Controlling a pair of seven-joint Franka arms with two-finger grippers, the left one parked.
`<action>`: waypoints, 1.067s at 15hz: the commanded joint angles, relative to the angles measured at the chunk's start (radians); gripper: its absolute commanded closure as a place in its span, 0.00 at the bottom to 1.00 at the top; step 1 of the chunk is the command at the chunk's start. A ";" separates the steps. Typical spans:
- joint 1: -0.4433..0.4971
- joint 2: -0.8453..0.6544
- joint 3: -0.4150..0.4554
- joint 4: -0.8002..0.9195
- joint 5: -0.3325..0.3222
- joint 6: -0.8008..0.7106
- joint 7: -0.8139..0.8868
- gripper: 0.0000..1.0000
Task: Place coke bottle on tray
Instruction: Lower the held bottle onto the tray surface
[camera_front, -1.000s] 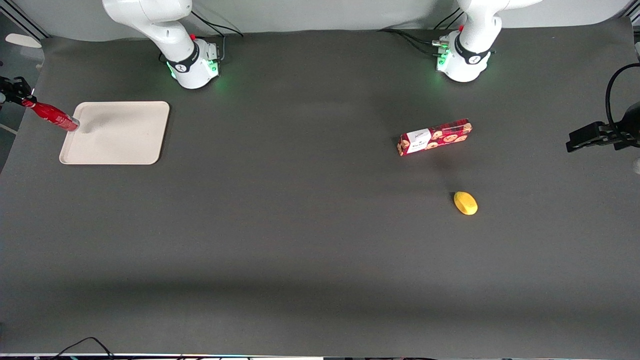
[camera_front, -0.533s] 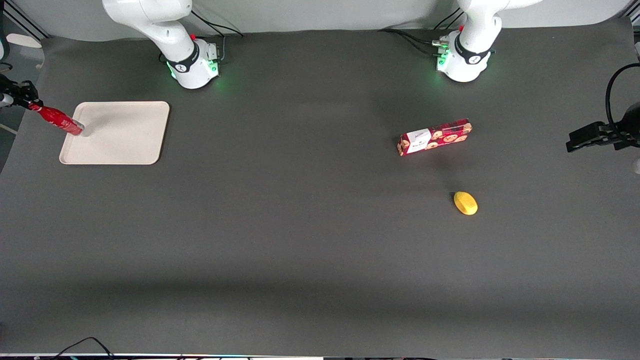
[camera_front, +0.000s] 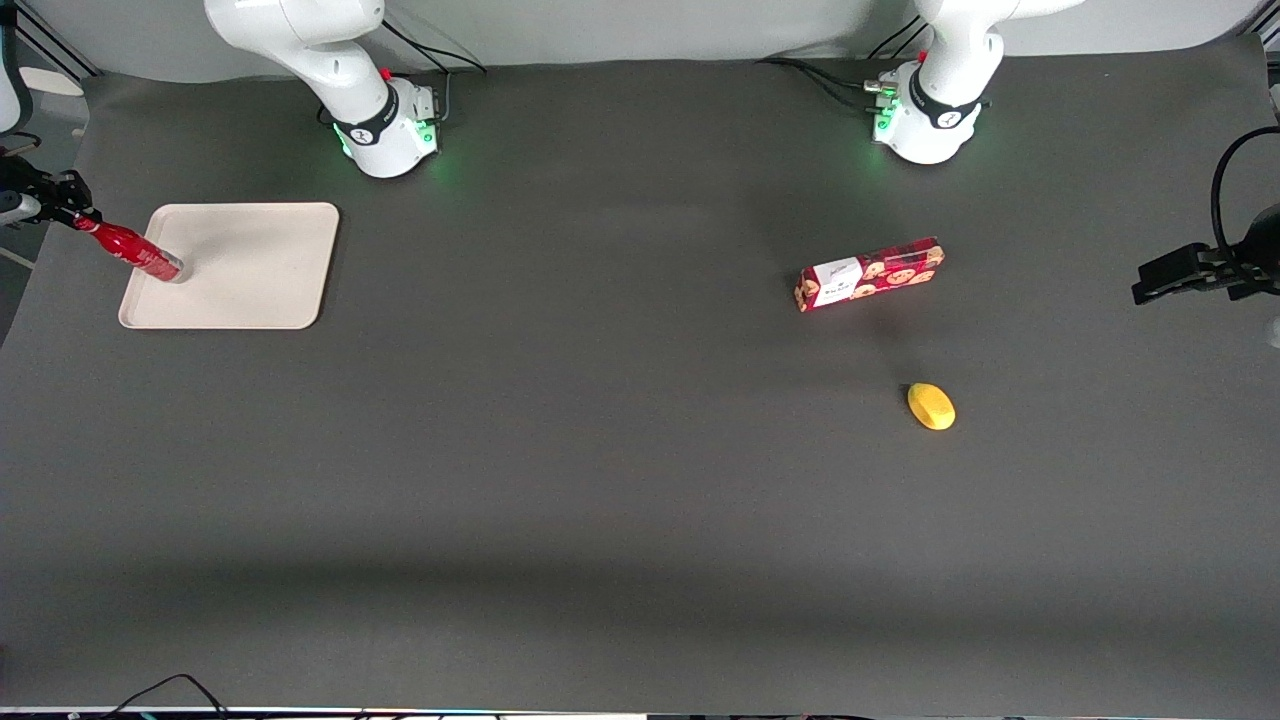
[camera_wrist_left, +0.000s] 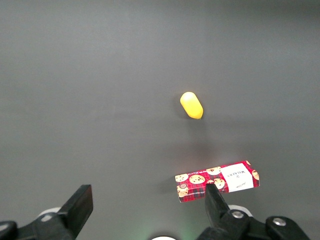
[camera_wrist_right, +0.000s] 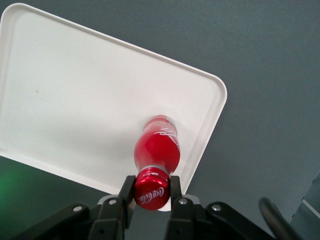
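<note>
The end effector (camera_wrist_right: 150, 192) is pinching the coke bottle (camera_wrist_right: 157, 152) by its cap and has been lowering it over the last second; the silvery base is now reaching the tray (camera_front: 260, 290) just inside its rim midway along the left short side, so release looks close, with ample bare tray toward the middle
</note>
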 joint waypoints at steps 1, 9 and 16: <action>0.016 -0.025 -0.027 -0.004 0.017 0.022 -0.029 1.00; 0.026 -0.011 -0.061 -0.004 0.064 0.041 -0.099 1.00; 0.040 -0.004 -0.061 -0.001 0.071 0.033 -0.098 0.00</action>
